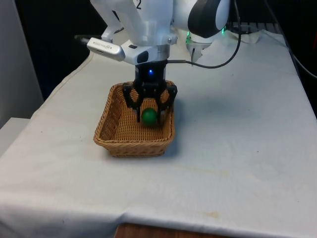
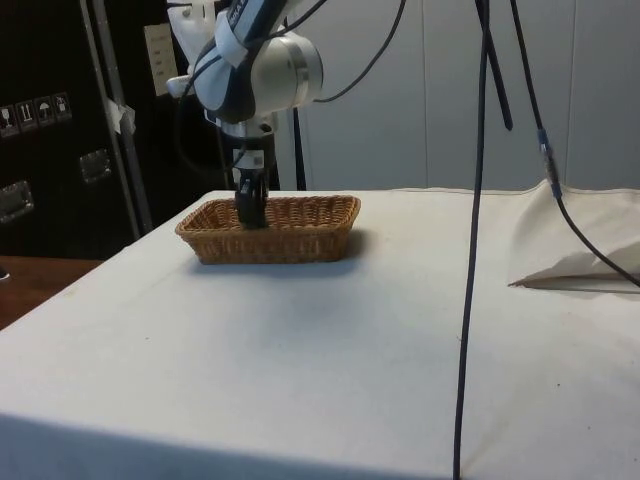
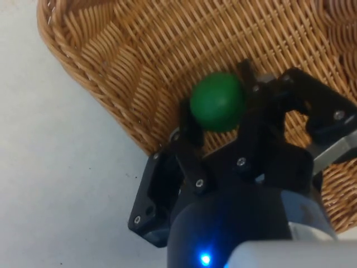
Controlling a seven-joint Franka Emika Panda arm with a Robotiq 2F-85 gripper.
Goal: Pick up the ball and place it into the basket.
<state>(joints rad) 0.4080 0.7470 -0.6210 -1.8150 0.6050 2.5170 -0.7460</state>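
White cloth (image 1: 237, 148), covering the table, lies as open ground on the near side of the gripper, lightly creased, and runs on past it on both flanks.

Woven wicker basket (image 1: 106, 130), tan, rectangular, with sloped walls. It stands on the cloth directly beneath the gripper; its near rim lies in front of the fingers and its far rim behind them. In the side view the basket (image 2: 300, 235) reads as a low tray, with the fingers dipping below its rim line.

Green ball (image 1: 149, 116), round and matt. It sits between the two fingers, inside the basket's outline and slightly toward its near half. The wrist view shows the ball (image 3: 217, 101) pressed on either side by a fingertip, the weave of the basket (image 3: 111, 61) behind it. Whether it rests on the basket floor or hangs just clear of it cannot be told.

Black two-finger gripper (image 1: 149, 118), pointing straight down, fingers closed against the ball on both sides. Seen from the side, the gripper (image 2: 250, 212) is lowered into the basket near one end. From the wrist, the gripper (image 3: 218, 109) has one finger (image 3: 188, 124) on one flank of the ball and its partner on the other.

White arm (image 1: 148, 25), rising from behind the gripper.

Black cable (image 1: 218, 62), looping through the air from the arm.
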